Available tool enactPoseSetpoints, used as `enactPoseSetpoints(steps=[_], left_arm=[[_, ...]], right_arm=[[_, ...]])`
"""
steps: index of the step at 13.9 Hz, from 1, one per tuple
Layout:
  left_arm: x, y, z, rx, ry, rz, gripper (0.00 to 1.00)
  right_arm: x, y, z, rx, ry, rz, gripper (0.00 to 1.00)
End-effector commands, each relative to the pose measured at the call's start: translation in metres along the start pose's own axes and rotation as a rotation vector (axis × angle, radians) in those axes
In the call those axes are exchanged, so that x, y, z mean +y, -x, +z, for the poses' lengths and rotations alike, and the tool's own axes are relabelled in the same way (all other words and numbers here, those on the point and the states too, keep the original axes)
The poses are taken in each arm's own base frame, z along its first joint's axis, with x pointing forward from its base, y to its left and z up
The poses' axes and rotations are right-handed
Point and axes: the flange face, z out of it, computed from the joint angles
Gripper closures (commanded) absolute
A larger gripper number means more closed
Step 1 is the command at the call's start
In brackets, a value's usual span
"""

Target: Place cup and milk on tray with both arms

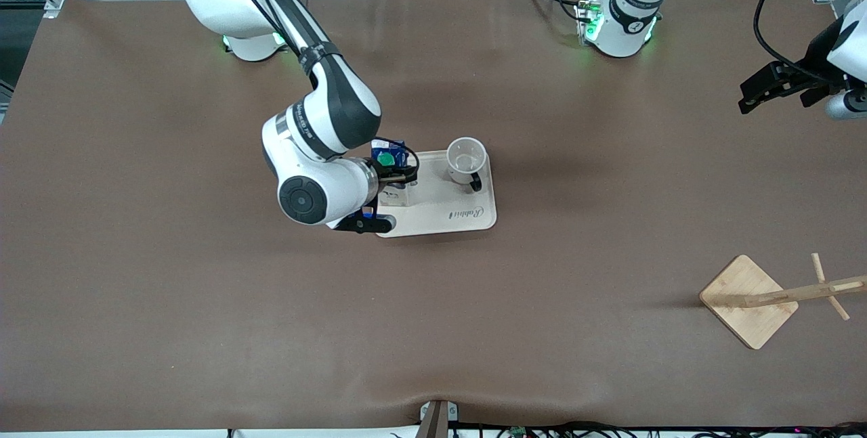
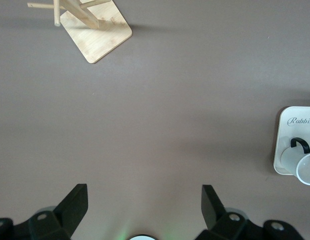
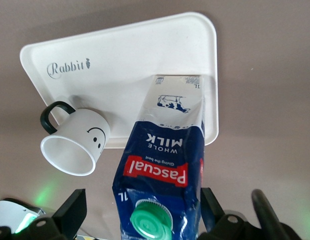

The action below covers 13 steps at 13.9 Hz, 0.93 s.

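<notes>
The beige tray [image 1: 447, 211] lies mid-table. The white smiley cup [image 1: 466, 159] stands upright on it, at the corner toward the left arm's end. The dark-blue milk carton [image 1: 389, 154] with green cap stands upright on the tray's part toward the right arm's end. My right gripper [image 1: 389, 170] is open around the carton's top. In the right wrist view the fingers [image 3: 75, 205] flank the milk [image 3: 165, 145], with a gap on the cup's [image 3: 77, 140] side. My left gripper [image 1: 752, 96] is open and empty, high over the left arm's end of the table.
A wooden rack with a square base [image 1: 748, 299] stands near the front camera at the left arm's end; it also shows in the left wrist view [image 2: 97, 32], as do the tray [image 2: 290, 150] and cup [image 2: 302, 162]. Brown mat covers the table.
</notes>
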Motion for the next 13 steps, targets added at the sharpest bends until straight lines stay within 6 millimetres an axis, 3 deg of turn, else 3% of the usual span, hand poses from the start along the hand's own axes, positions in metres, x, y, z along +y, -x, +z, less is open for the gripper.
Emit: enactPoseSetpoints(steps=[1,4,6,8,11,13], left_arm=[[-0.002,-0.003,-0.004,0.009,0.010,0.013,0.00],[-0.001,-0.002,-0.005,0.009,0.006,0.014,0.00],[-0.002,-0.001,-0.006,0.008,0.004,0.014,0.00],[0.000,0.001,-0.007,0.008,0.003,0.017,0.00],[0.001,0.003,-0.008,0.003,0.004,0.017,0.00],[0.001,0.003,-0.007,0.000,0.003,0.017,0.00]], right_arm=[[0.011,0.006,-0.035,-0.019,-0.024,0.007,0.00],[0.042,0.002,-0.086,-0.004,-0.046,0.030,0.00],[0.070,0.013,-0.133,0.022,-0.088,0.048,0.00],[0.091,0.024,-0.158,0.018,-0.099,0.062,0.00],[0.145,0.030,-0.195,-0.015,-0.138,0.100,0.00],[0.182,0.048,-0.232,0.021,-0.171,0.060,0.00]])
